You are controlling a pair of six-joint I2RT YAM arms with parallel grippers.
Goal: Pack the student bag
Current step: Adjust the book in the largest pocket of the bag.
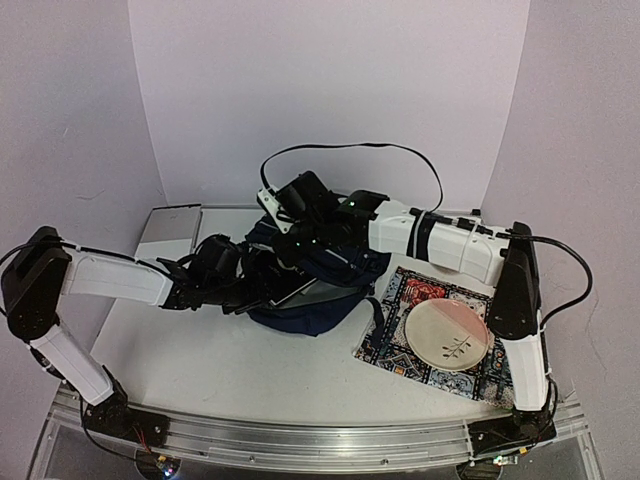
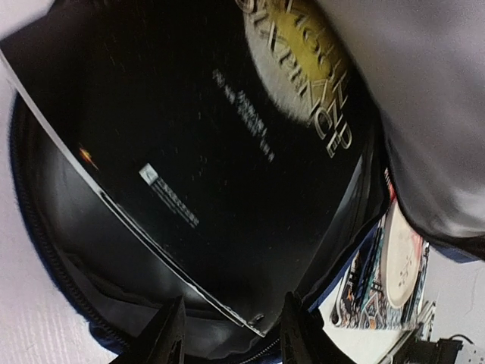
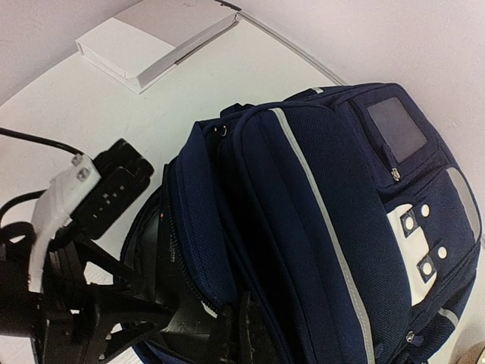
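Note:
The student bag (image 1: 330,270), dark navy with white trim, lies mid-table with its main compartment unzipped toward the left. My right gripper (image 3: 242,315) is shut on the bag's (image 3: 326,227) zipped flap edge and holds the mouth apart. A black book (image 2: 227,152) with gold lettering lies partly inside the bag's dark lining (image 2: 83,250). My left gripper (image 2: 235,303) is at the opening. Its jaws stand apart on either side of the book's near corner, with a gap on the left side. In the top view the left gripper (image 1: 262,285) is at the bag's left mouth and the right gripper (image 1: 290,240) is above it.
A pink and cream plate (image 1: 447,335) rests on a patterned cloth (image 1: 400,300) to the bag's right. A flat grey-white box (image 1: 170,230) lies at the back left. The right arm's black cable arcs above the bag. The left arm (image 3: 68,227) crowds the opening.

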